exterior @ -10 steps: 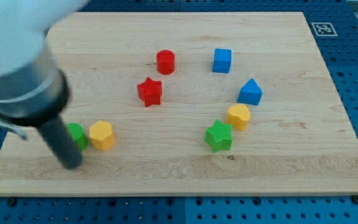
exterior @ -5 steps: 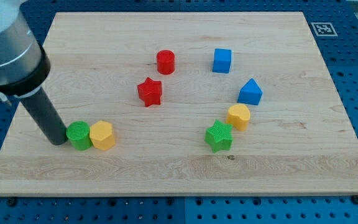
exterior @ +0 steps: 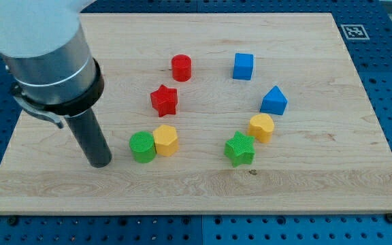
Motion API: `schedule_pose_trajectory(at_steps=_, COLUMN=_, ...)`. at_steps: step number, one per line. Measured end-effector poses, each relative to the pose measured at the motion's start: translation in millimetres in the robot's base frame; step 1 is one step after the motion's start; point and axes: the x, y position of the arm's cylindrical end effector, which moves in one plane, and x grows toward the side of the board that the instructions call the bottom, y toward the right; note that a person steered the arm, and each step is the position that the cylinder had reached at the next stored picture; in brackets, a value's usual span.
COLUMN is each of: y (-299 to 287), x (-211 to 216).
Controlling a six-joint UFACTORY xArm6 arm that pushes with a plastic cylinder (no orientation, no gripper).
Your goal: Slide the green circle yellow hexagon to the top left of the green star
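Pushing stage: looks like the pair is mid-trip toward the green star point(exterior: 239, 148), roughly halfway across the board by my guess, not delivered yet.
Task blocks: green circle point(exterior: 141, 146) and yellow hexagon point(exterior: 165, 139) sit touching side by side, a bit toward the board's bottom edge and left of centre, just below the red star point(exterior: 163, 100).
My tip: point(exterior: 100, 163) on the board near the circle, on the side facing the left edge, small gap between them, so not touching right now.
Gripper state: there isn't one, just a plain rod, nothing to clench or release, it only shoves.
Target spot: up-left of the green star, which sits toward the bottom edge, right of centre, with a yellow heart point(exterior: 261, 127) touching or nearly touching it on its upper right.
Next move, my take: close the gap and push toward the right edge, angled slightly toward the top edge. Careful, two loose blocks can fan apart if the push is off-centre.
Other stuff: red cylinder point(exterior: 181, 67), blue cube point(exterior: 243, 66) and a blue block point(exterior: 273, 101), shape hard to call, all nearer the top edge.
Hidden: the arm's big housing covers the board's top-left corner, can't tell what's under it.
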Motion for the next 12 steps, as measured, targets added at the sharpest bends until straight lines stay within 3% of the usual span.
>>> schedule_pose_trajectory(at_steps=1, y=-1, x=-18)
schedule_pose_trajectory(at_steps=4, y=73, x=-20)
schedule_pose_trajectory(at_steps=12, y=94, x=10)
